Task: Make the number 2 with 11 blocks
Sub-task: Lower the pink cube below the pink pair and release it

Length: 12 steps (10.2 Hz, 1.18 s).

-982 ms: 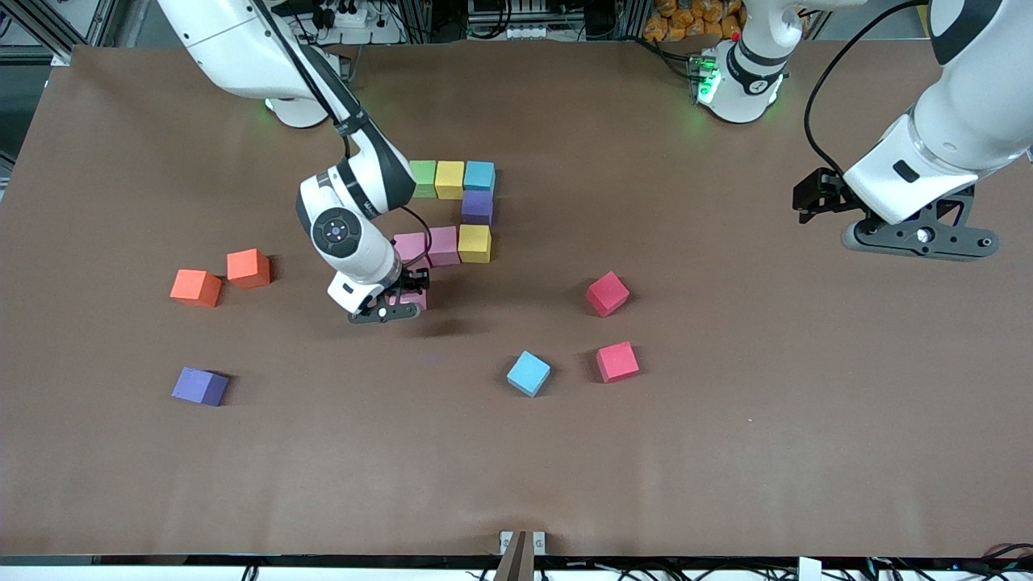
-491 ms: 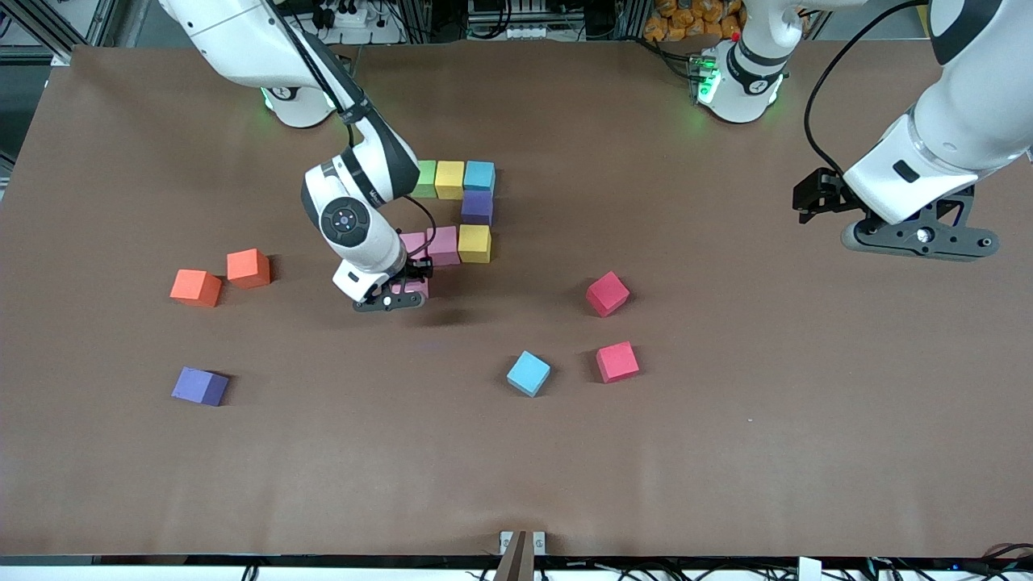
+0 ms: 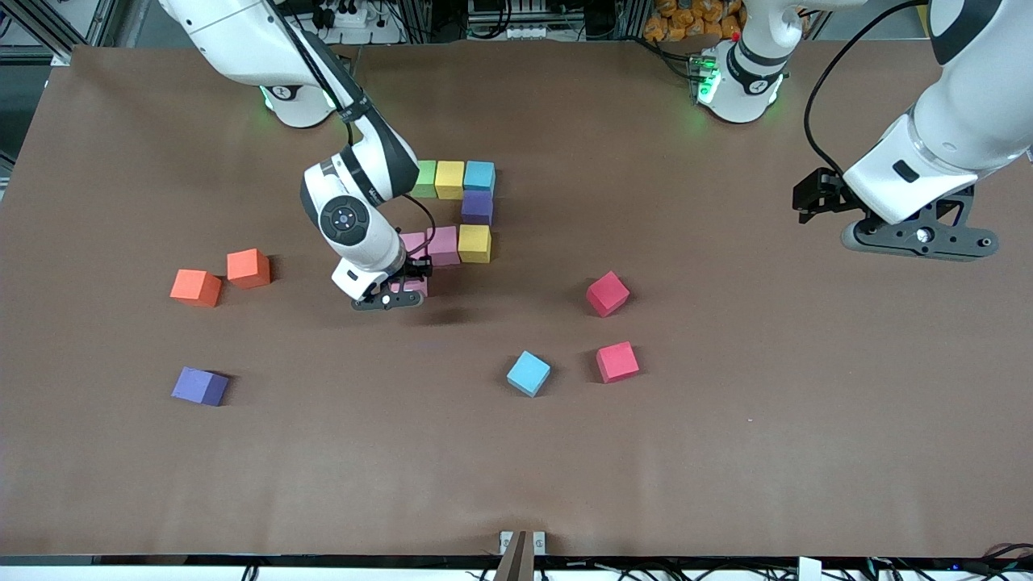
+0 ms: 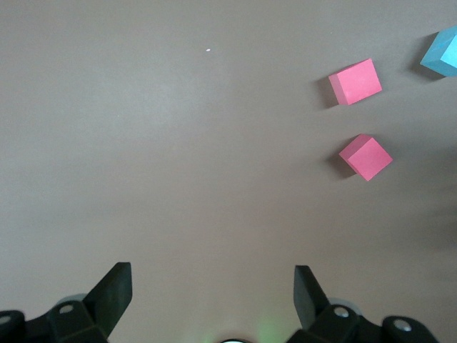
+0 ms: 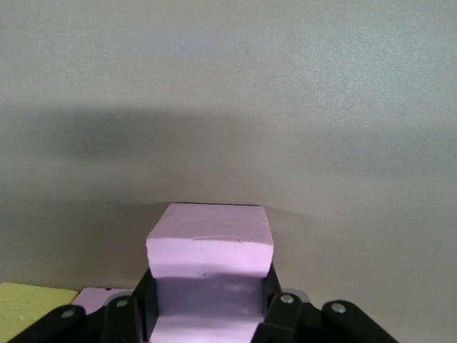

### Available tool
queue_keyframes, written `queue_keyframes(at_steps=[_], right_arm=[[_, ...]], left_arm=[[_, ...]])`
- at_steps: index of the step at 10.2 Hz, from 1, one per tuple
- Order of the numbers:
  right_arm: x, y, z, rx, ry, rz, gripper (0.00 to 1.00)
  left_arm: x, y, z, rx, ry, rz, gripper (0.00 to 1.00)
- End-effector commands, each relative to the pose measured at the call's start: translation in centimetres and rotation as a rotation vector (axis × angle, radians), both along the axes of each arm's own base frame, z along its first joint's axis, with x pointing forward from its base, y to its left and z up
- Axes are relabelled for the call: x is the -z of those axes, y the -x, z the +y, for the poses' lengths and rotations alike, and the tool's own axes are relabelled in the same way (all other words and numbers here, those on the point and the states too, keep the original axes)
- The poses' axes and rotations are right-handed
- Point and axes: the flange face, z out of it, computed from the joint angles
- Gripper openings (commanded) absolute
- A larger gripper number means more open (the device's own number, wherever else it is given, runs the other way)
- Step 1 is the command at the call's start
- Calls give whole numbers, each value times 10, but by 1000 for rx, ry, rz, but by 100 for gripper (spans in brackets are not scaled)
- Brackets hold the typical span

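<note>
While my left gripper (image 4: 212,286) waits wide open, my right gripper (image 5: 207,304) clamps a pink block (image 5: 210,246) just beside the number 2 (image 3: 460,211).

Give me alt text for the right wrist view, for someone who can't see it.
The right tool is shut on a pink block, seen close up over the brown table. Parts of a yellow block and another pink block show beside it.

14 blocks (image 3: 529,373), 2 arms (image 3: 928,161)
</note>
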Motion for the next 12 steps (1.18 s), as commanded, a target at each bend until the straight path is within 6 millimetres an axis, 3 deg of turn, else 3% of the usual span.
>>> queue_keyframes(at_steps=[1,4,5,7,8,12], right_arm=[[-5,6,-1,16,3,-7,0],[-5,6,-1,19,4,-8,0],[-4,7,-1,20,5,-5,10],[-4,7,-1,19,6,-5,95],[-5,6,-1,19,6,-7,100],[-9,5,-2,19,5,-8,100]], left_arm=[[-5,6,0,-13,7,5,100],[-5,6,-1,-11,7,5,100],[-5,6,-1,-11,7,5,100],[-5,7,-2,-10,7,5,100],[-5,7,-3,-8,9,5,100],[-5,8,-5,-4,19,8,100]])
